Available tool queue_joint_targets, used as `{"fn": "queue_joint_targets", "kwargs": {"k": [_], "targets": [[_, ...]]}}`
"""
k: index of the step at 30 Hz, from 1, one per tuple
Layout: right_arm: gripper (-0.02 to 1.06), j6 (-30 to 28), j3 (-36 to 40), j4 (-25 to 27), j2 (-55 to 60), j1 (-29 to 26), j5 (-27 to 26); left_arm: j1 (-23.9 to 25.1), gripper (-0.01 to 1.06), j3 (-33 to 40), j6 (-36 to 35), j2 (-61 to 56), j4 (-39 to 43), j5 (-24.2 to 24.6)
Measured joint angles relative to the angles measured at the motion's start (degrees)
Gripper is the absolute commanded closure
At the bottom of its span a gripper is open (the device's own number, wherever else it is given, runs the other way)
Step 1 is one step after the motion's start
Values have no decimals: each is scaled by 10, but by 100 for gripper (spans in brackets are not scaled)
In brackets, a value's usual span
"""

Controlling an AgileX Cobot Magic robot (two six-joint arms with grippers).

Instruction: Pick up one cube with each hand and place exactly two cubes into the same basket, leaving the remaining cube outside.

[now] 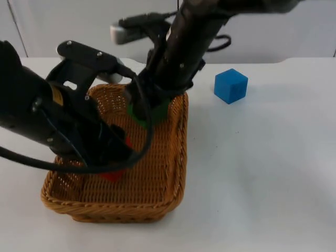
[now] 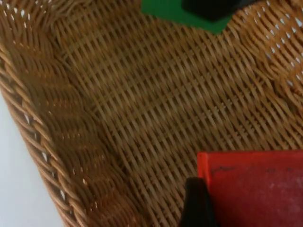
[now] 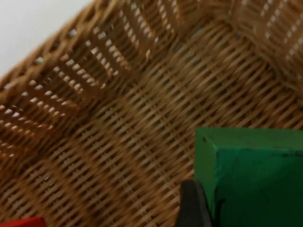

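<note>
Top view: left gripper (image 1: 116, 157) clamping red cube (image 1: 113, 175), right gripper (image 1: 144, 105) clamping green cube (image 1: 149, 113), both inside wicker basket (image 1: 176, 173); advise lowering to weave, releasing gently, blue cube (image 1: 231, 85) stays out

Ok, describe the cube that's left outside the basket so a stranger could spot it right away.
Start at the wicker basket on the white table, where both arms reach in. Look past its far right corner: the blue cube sits alone on the bare table top. The red and green cubes are inside the basket.
</note>
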Motion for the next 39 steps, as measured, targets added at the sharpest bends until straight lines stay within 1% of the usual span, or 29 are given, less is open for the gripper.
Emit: {"fn": "queue_joint_targets", "kwargs": {"k": [6,9,15,20,22,23,25,26,27,28,30,31,33,35,37,38,39], "targets": [[105,0,0,15,19,0,-14,0,105,1,0,33,0,-20],[105,0,0,15,21,0,-20,0,105,1,0,52,0,-24],[105,0,0,15,22,0,-30,0,105,1,0,91,-1,-46],[104,0,0,15,27,0,-31,0,105,1,0,95,-4,-53],[98,0,0,15,28,0,-31,0,105,1,0,95,-4,-57],[98,0,0,15,28,0,-31,0,105,1,0,95,-6,-54],[89,0,0,15,28,0,-31,0,105,1,0,95,-6,-54],[80,0,0,15,28,0,-31,0,104,1,0,95,-6,-54],[80,0,0,15,28,0,-31,0,104,1,0,95,-6,-54],[74,0,0,15,28,0,-31,0,101,1,0,95,-6,-54],[63,0,0,15,28,0,-31,0,90,1,0,95,-6,-57],[63,0,0,15,28,0,-31,0,90,1,0,95,-6,-57],[51,0,0,15,28,0,-31,0,74,1,0,95,-6,-57],[43,0,0,15,28,0,-31,0,56,1,0,95,-6,-57],[39,0,0,15,28,0,-31,0,39,1,0,95,-6,-57],[39,0,0,15,28,0,-31,0,39,1,0,95,-6,-57],[38,0,0,15,28,0,-31,0,32,1,0,95,-6,-57]]}}
